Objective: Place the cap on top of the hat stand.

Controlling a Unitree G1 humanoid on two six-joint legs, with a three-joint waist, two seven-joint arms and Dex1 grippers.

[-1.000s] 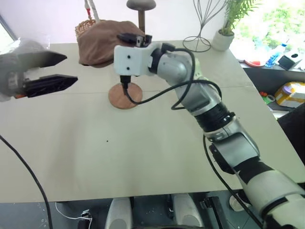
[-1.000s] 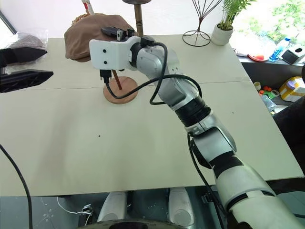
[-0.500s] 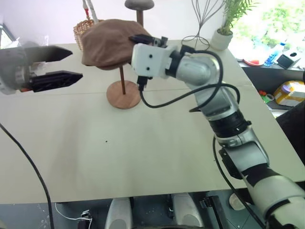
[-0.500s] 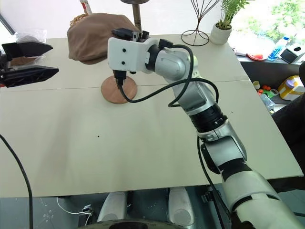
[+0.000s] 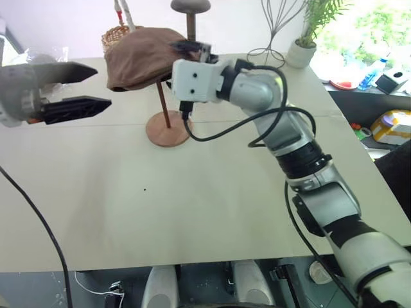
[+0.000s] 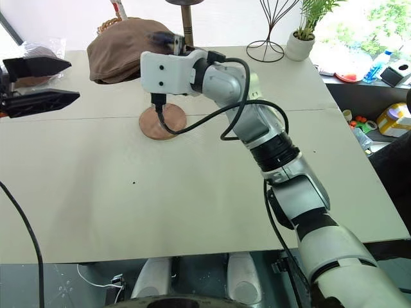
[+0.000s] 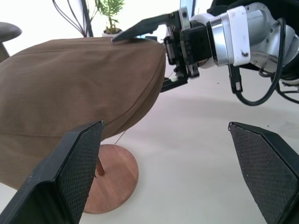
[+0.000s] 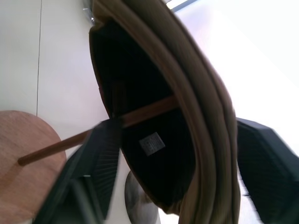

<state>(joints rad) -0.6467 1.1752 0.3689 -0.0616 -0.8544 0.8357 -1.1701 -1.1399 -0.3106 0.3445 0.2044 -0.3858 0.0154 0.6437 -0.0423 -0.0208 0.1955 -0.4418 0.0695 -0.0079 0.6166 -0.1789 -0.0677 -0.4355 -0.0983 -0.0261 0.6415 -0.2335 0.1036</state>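
Your cap (image 5: 142, 56) is sitting on top of the hat stand (image 5: 168, 127), draping over the top disc so it is hiding it, with the thin rod running down to the round base on the table (image 5: 192, 205). Your right gripper (image 7: 156, 56) is reaching level at the cap's near edge, its fingers spread, one above the brim and one below it. Your left gripper (image 5: 74, 90) is hanging off to the left, well apart from the cap, fingers also spread and holding nothing.
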